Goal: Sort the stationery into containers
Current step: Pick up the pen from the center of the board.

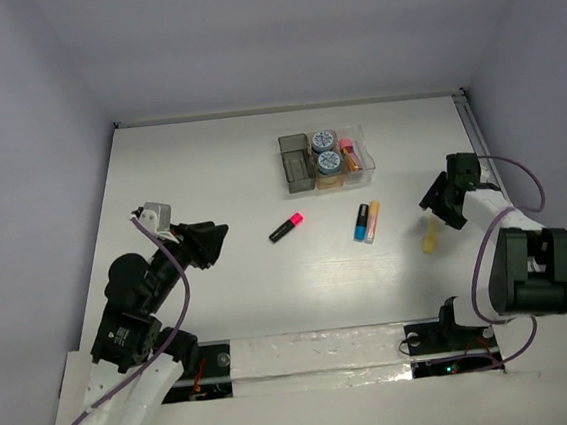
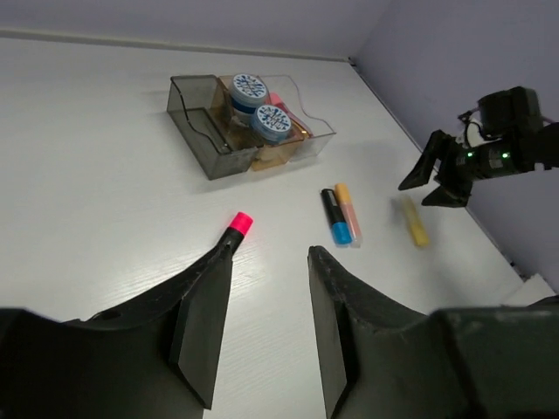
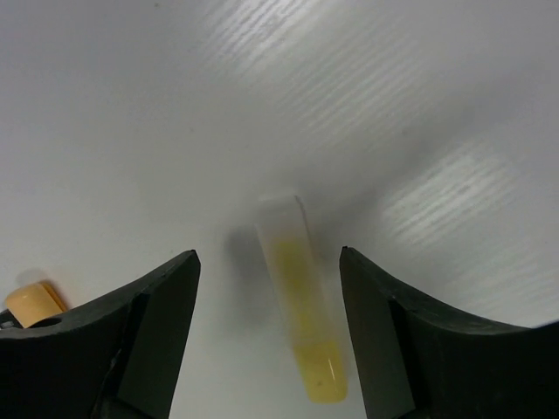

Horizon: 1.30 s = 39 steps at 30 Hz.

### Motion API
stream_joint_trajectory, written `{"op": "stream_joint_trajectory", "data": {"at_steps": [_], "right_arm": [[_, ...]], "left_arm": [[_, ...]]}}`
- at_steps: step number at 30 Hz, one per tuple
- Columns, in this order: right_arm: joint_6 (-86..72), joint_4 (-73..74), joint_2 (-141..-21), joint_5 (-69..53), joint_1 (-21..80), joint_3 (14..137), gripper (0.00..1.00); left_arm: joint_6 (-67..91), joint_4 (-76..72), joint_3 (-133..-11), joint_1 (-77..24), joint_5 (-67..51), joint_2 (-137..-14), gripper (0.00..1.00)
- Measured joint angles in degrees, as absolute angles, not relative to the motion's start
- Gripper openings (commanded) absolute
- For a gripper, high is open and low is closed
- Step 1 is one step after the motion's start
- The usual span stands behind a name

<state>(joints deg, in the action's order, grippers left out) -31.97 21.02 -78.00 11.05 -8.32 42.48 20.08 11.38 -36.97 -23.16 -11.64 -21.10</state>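
Two risks stand out from here, in my judgement. Nearest, the left gripper [image 2: 271, 253] points toward the pink-and-black highlighter [image 2: 241, 222], whose dark body is hidden behind one jaw in the left wrist view. Closing from this slant could clip the pink end and send it rolling across the table [image 1: 209, 169]. On the other side, the yellow highlighter [image 3: 301, 323] lies slightly skewed between the jaws of the right gripper [image 3: 266, 255], so a squeeze might twist it or let the round body squirt out. Beyond them, the blue highlighter [image 1: 362, 222] and orange highlighter [image 1: 372, 221] lie side by side, touching, so lifting one may drag the other. Farthest, the bins [image 1: 300, 176] already hold the discs [image 1: 328, 161] in the amber section and a pink-capped tube [image 1: 346, 147] in the clear one, so a drop there could bounce off them.

Left jaws stand partly apart, holding and touching nothing. Right jaws are spread wider and empty, hovering over the yellow highlighter without contact.
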Motion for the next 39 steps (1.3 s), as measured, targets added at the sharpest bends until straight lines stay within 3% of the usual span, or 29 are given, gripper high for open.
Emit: {"op": "stream_joint_trajectory", "data": {"at_steps": [10, 18, 25, 31, 39], "right_arm": [[-29.8, 25.6, -84.3, 3.6, -8.3, 44.5, 0.59], [-28.7, 26.5, -88.4, 3.4, -8.3, 48.0, 0.12], [-27.9, 27.9, -83.4, 2.4, -7.7, 46.9, 0.11], [-28.5, 26.9, -74.7, -3.1, 1.1, 50.6, 0.12], [-28.1, 16.3, -89.6, -12.5, 19.1, 69.5, 0.14]], "left_arm": [[20.7, 11.4, -37.0, -24.8, -10.7, -20.6, 0.42], [20.6, 11.3, -37.0, -24.8, -13.6, -29.7, 0.48], [19.5, 11.4, -37.6, -26.6, -16.3, -42.2, 0.55], [19.8, 14.4, -44.0, -40.6, -7.9, -53.7, 0.60], [24.3, 13.1, -46.7, -46.0, 5.9, -64.1, 0.63]]}}
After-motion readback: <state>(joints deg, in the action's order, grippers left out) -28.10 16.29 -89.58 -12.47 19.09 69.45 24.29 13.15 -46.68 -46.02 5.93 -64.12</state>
